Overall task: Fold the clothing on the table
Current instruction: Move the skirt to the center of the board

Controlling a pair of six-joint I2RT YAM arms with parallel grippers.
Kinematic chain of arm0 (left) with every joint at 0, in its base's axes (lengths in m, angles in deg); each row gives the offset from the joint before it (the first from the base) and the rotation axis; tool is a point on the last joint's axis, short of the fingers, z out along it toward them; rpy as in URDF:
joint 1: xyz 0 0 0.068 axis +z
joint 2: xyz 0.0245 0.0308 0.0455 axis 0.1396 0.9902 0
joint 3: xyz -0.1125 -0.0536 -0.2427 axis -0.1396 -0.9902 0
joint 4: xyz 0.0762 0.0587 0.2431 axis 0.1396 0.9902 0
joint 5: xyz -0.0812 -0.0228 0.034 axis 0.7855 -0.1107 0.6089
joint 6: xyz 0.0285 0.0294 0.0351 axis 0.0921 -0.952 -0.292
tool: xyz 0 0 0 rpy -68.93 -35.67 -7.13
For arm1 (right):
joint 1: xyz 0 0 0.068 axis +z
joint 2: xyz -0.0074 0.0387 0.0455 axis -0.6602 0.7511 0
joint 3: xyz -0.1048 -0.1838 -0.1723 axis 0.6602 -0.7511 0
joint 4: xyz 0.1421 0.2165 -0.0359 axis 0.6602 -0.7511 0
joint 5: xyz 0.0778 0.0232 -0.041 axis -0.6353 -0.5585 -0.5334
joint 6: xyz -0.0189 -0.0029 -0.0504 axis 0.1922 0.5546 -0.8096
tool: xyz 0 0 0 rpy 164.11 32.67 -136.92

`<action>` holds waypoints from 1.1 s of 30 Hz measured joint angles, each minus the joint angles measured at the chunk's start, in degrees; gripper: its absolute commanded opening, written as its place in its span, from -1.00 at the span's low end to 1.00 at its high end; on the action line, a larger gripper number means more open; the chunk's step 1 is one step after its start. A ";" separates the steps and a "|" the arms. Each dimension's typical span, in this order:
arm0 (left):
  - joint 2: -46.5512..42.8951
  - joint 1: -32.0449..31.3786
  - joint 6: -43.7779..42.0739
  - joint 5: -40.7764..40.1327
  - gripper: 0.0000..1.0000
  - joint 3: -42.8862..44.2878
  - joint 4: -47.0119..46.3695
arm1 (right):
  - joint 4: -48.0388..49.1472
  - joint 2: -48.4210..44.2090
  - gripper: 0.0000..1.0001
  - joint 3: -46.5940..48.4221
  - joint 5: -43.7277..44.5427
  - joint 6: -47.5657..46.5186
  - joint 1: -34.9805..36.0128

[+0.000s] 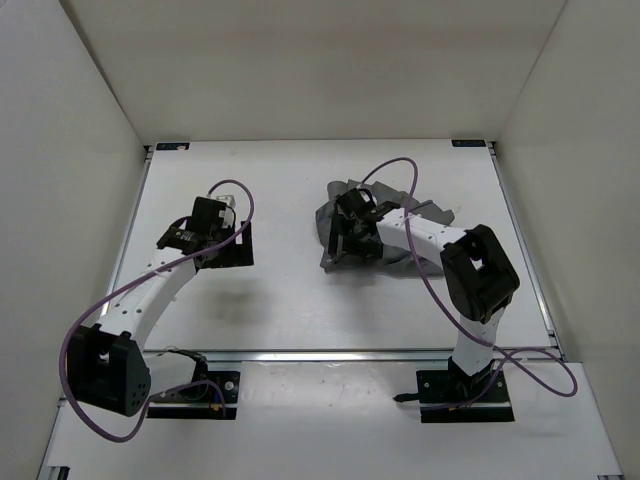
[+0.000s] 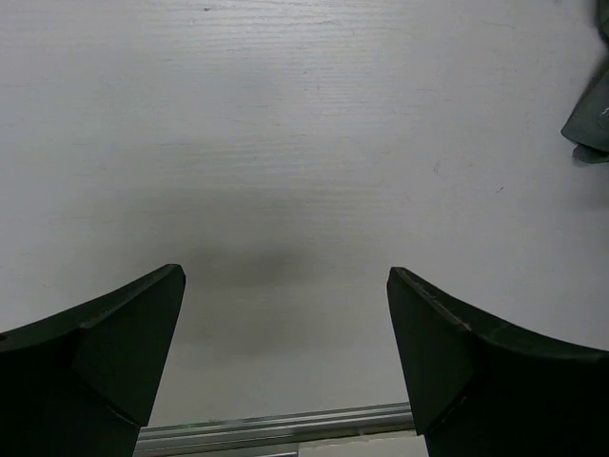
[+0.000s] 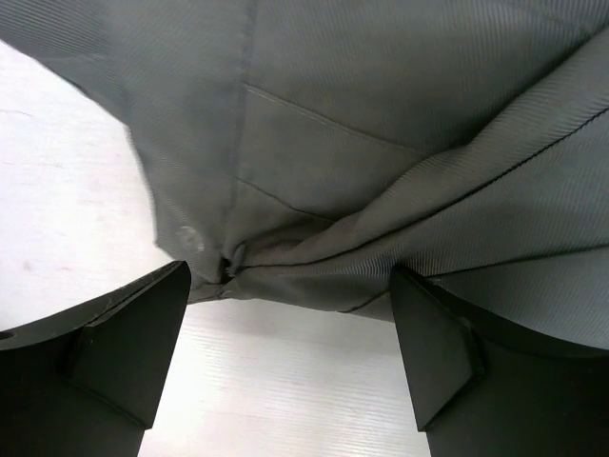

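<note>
Wrinkles run across the clothing (image 1: 330,222), a plain grey garment lying crumpled in a heap on the right half of the white tabletop (image 1: 300,310), toward the far side; my right gripper (image 1: 350,235) is down at its near left corner, the arm reaching across it from the near edge. In my right wrist view the clothing (image 3: 381,143) fills most of the picture, with a straight seam across one panel and several folds gathering to a bunched point just ahead of my right gripper (image 3: 290,271). Its jaws stand well apart on either side of that bunch, clamped on nothing, with bare tabletop (image 3: 57,171) showing to the left and below. My left gripper (image 1: 228,248) sits over the left half of the tabletop, well apart from the garment; in its own view my left gripper (image 2: 285,276) is spread wide and holds nothing. Only white tabletop (image 2: 285,114) lies between the fingers, with a metal rail (image 2: 276,424) at the bottom and a dark corner of the clothing (image 2: 592,119) at the right edge.
</note>
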 measured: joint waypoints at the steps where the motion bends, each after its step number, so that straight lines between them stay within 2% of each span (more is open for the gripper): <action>1: -0.11 -0.13 -0.11 -0.37 0.97 0.00 0.11 | 0.04 0.00 0.65 -0.48 0.09 0.15 0.15; 9: -2.54 -0.37 -0.31 -1.14 0.97 0.00 0.17 | 0.50 0.68 0.31 -2.25 0.59 0.20 0.15; 10: -2.56 -0.42 -0.33 -1.07 0.97 0.00 0.17 | 0.35 1.20 0.20 -1.86 0.83 0.17 0.17; 11: -2.56 -0.42 -0.37 -1.03 0.98 0.00 0.20 | 0.28 1.84 -0.05 -1.29 1.03 -0.09 0.20; 12: -2.56 -0.44 -0.48 -1.01 0.98 0.00 0.24 | 0.31 2.58 -0.18 -0.61 1.07 -0.42 0.20; 14: -2.58 -0.48 -0.55 -1.03 0.97 0.00 0.24 | 0.28 3.93 -0.70 0.70 1.07 -1.05 0.20; 16: -2.62 -0.46 -0.76 -1.03 0.98 0.00 0.35 | -0.20 5.09 -0.99 2.38 1.09 -1.36 0.15; 19: -2.93 -0.28 -0.81 -1.07 0.98 -0.07 0.74 | -2.64 7.10 -0.99 6.84 1.27 -2.60 -0.35; 23: -3.72 0.28 -0.79 -0.57 0.98 -1.29 0.48 | -6.38 10.99 -0.99 19.56 -0.33 -8.31 -1.60; 26: -3.80 1.49 -0.48 1.84 0.97 -2.64 -0.42 | -10.12 14.51 -0.99 37.03 -4.20 -13.79 -3.69; 30: -3.80 3.13 0.44 4.33 0.97 -2.78 -1.51 | -12.39 21.70 -1.00 71.80 -13.16 -17.16 -7.45; 31: -3.80 3.52 0.70 4.85 0.95 -2.78 -1.90 | -11.39 21.59 -1.00 77.22 -15.63 -17.59 -8.57; 33: -3.80 4.37 1.09 5.64 0.97 -2.60 -2.51 | -9.64 16.61 -1.00 78.01 -17.73 -19.08 -9.88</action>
